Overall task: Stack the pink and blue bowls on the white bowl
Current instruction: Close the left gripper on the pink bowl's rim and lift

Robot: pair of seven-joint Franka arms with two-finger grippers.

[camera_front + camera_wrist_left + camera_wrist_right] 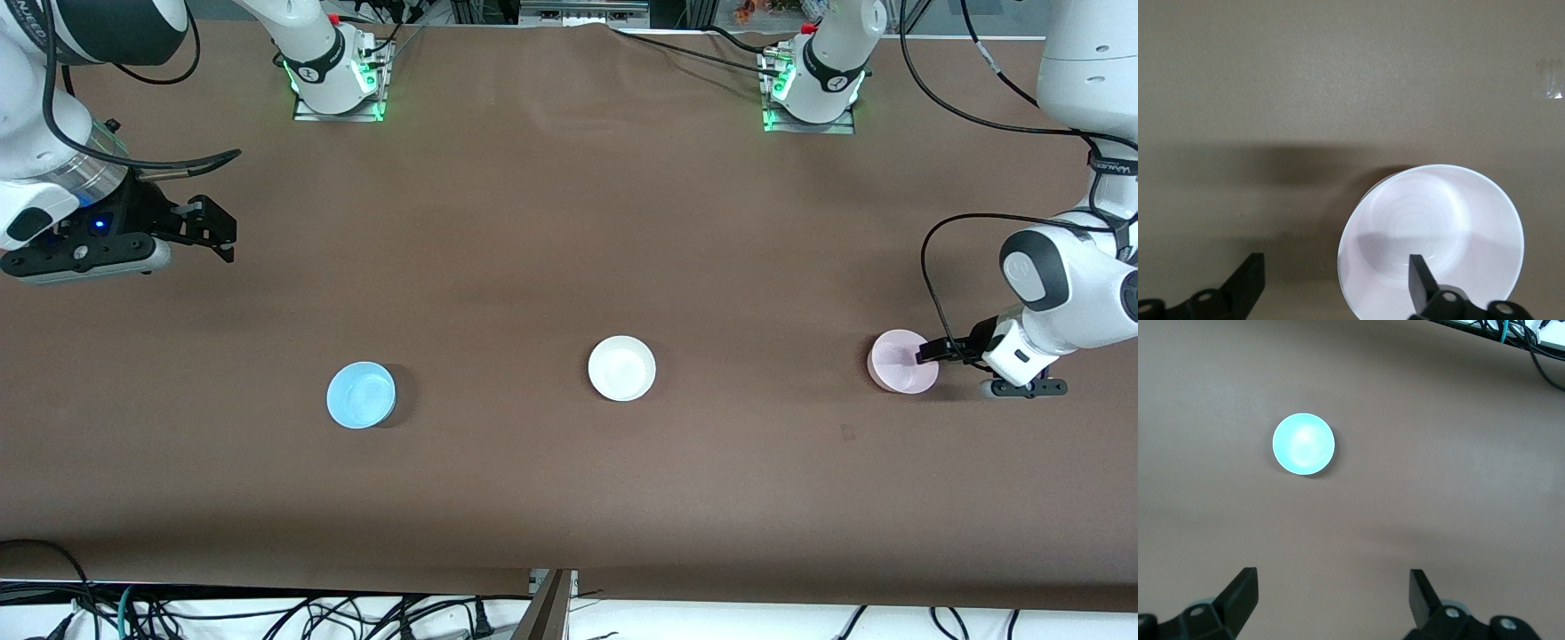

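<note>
Apparently my left gripper (925, 352) straddled the pink bowl's (900, 363) rim, fingers spread, at the left arm's end of the table; closing squarely mattered, while my right gripper (218, 233) waited open.

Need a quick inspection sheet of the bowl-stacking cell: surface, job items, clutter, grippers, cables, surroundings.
Surface: brown table, flat.
Job's things: blue bowl toward the right arm's end; white bowl mid-table; pink bowl toward the left arm's end. All upright, apart, none stacked.
Clutter: nothing seen.
Grippers: left gripper open, one finger inside the pink bowl, the other outside its rim. Right gripper open, waits over bare table.
Cables: loose cables below the table's near edge.
Surroundings: two arm bases with green lights.
</note>
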